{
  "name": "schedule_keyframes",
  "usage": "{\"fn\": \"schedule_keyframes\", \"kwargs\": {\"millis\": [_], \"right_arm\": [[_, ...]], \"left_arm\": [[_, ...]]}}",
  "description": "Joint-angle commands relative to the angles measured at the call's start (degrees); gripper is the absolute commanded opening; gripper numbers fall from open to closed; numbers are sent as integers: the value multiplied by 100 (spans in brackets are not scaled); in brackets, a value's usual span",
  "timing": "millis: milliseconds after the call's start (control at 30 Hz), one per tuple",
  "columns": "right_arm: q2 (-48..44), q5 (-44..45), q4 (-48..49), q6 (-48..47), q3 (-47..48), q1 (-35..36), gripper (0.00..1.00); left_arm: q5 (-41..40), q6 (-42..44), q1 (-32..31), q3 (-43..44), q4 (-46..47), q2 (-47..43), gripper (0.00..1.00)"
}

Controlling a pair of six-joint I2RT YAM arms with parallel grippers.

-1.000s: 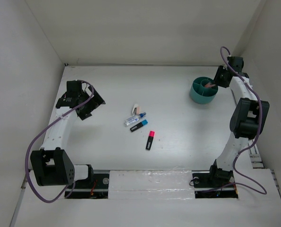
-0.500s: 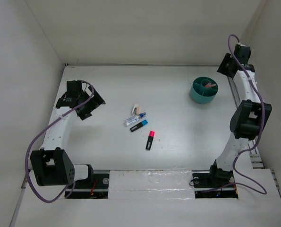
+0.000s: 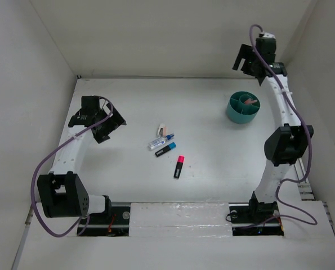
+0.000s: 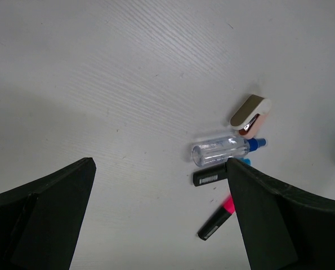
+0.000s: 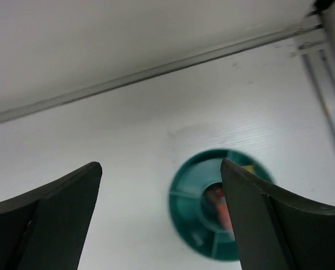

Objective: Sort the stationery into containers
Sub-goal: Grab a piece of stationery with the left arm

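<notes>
The teal cup point(image 3: 235, 112) stands at the back right with pink pens point(image 3: 249, 102) upright in its middle well. My right gripper point(image 3: 245, 61) hangs high above and behind it, open and empty. From the right wrist, the cup point(image 5: 192, 188) and pens point(image 5: 220, 209) lie below the open right gripper point(image 5: 160, 166). Mid-table lie a white and pink stapler point(image 3: 162, 129), a clear blue-capped tube point(image 3: 160, 142), a blue-capped highlighter point(image 3: 165, 149) and a pink-capped highlighter point(image 3: 179, 166). My left gripper point(image 3: 108, 127) hovers open to their left. The left wrist shows the stapler point(image 4: 250, 111), tube point(image 4: 220, 151) and both highlighters point(image 4: 211, 178) point(image 4: 217, 220).
White walls close in the table at the back and on both sides. A metal rail point(image 3: 280, 109) runs along the right edge just beyond the cup. Both arm bases sit on the near edge.
My right gripper has left the cup's mouth, risen up and back toward the rear wall, and opened wide. The pink pens stay in the cup. The left arm has barely moved.
</notes>
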Motion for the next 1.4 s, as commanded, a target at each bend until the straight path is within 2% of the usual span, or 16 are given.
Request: {"fn": "schedule_keyframes", "kwargs": {"millis": [0,200,333,467,733,833,967,1100,1200,1233,1267,1300,1367], "right_arm": [[-320,507,-596,92,316,887,91],[-267,851,-1002,900,-105,2383,86],[188,789,-1002,1454,-334,3647,85],[935,834,-1397,1981,113,4115,79],[1271,894,-1352,2324,350,4424,71],[1123,1464,-1563,2509,404,4556,73],[517,1624,-1503,2650,-26,4495,74],[-247,1975,-1503,2703,-351,4354,75],[-862,2046,-1503,2538,-650,4091,76],[-987,2046,-1503,2536,-712,4029,76],[-1110,2046,-1503,2449,-773,3916,76],[-1224,2046,-1503,2448,-904,3862,76],[-1567,2046,-1503,2395,-1063,3757,76]], "left_arm": [[-84,73,-27,130,57,45,100],[-452,-129,-27,130,-57,107,100],[-594,-252,34,183,-119,160,100],[-594,-252,166,183,-119,160,100],[-348,-112,166,-177,56,54,100],[-93,20,105,-125,179,54,100],[-93,266,-387,314,241,300,100],[-355,573,-992,1330,66,940,100],[-785,907,-1598,2035,-311,1757,100],[-1300,908,-2027,2542,-469,2238,100],[-1462,987,-2179,2739,-706,2451,100],[-1525,987,-2285,2888,-778,2636,100],[-1158,1066,-2339,3066,-778,2998,100]]}}
